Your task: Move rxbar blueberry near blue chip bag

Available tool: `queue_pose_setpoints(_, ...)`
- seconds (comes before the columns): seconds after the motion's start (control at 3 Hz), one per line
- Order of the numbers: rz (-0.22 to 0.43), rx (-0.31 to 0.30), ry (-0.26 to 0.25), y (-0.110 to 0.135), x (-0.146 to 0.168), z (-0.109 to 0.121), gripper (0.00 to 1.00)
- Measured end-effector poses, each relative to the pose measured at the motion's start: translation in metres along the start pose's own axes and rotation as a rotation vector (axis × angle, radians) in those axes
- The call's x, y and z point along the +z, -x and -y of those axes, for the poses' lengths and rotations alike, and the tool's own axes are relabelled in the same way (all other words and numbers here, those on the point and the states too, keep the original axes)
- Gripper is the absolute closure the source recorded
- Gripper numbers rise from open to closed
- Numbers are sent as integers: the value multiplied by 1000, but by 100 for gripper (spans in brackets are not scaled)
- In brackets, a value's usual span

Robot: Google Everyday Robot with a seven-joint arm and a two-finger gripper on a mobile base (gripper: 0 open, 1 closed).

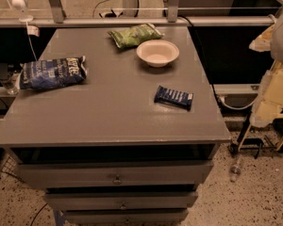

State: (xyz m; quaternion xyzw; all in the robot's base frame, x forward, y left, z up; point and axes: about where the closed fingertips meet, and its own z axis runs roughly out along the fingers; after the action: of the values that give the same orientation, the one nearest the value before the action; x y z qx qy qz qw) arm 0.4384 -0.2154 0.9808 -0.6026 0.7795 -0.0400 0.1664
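Note:
The rxbar blueberry (174,97) is a small flat dark blue bar lying on the right side of the grey table top (108,112). The blue chip bag (52,73) is large and crinkled and lies at the table's left edge, far from the bar. My gripper (273,86) is part of the pale arm at the right edge of the view. It is off the table, to the right of the bar and touching nothing.
A white bowl (157,52) stands at the back, just beyond the bar. A green chip bag (134,35) lies behind it. Drawers (115,175) front the table. A rail (132,21) runs along the back. A small bottle (235,168) lies on the floor.

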Motion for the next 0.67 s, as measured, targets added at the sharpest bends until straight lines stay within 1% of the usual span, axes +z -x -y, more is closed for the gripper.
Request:
queue_pose_setpoints(0.33,2,0,-2,0,0,0,0)
queue_pose_setpoints(0.67,122,33,24,8,35,28,0)
